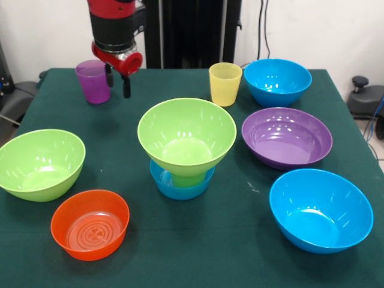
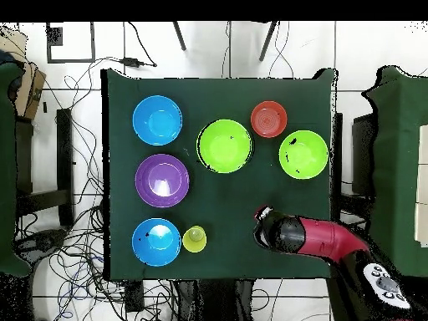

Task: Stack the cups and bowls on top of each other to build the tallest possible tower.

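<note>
Your claw (image 1: 118, 81) hangs empty, fingers slightly parted, just beside the purple cup (image 1: 93, 81), at 11 o'clock from the tower (image 1: 186, 150) on the counter (image 1: 240, 240).

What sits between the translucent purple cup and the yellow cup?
Nothing: between the purple plastic cup and yellow plastic cup, the front view shows bare green tablecloth.
</note>
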